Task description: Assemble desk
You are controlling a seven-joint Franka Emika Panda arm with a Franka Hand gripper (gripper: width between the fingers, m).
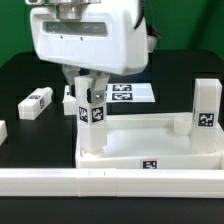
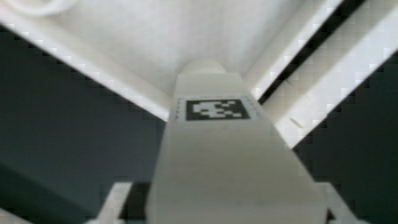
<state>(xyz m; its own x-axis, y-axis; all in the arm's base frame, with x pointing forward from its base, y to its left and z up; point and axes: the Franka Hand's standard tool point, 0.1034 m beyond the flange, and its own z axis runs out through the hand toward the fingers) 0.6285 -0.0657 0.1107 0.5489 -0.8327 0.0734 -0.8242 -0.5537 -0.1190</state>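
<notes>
My gripper (image 1: 90, 88) is shut on a white block leg (image 1: 95, 118) with a black-white tag and holds it upright over the corner of the desk tabletop (image 1: 150, 142) on the exterior view's left. I cannot tell whether its foot touches the socket. The tabletop is a white tray with a raised rim. A second leg (image 1: 207, 108) stands upright at its corner on the exterior view's right. In the wrist view the held leg (image 2: 222, 165) fills the middle between my fingers (image 2: 118, 200), with the tabletop's rim (image 2: 107, 45) beyond it.
A loose white leg (image 1: 35, 102) lies on the black table at the exterior view's left, and another white part (image 1: 2, 131) shows at the edge. The marker board (image 1: 132, 93) lies behind the tabletop. A long white rail (image 1: 110, 181) runs along the front.
</notes>
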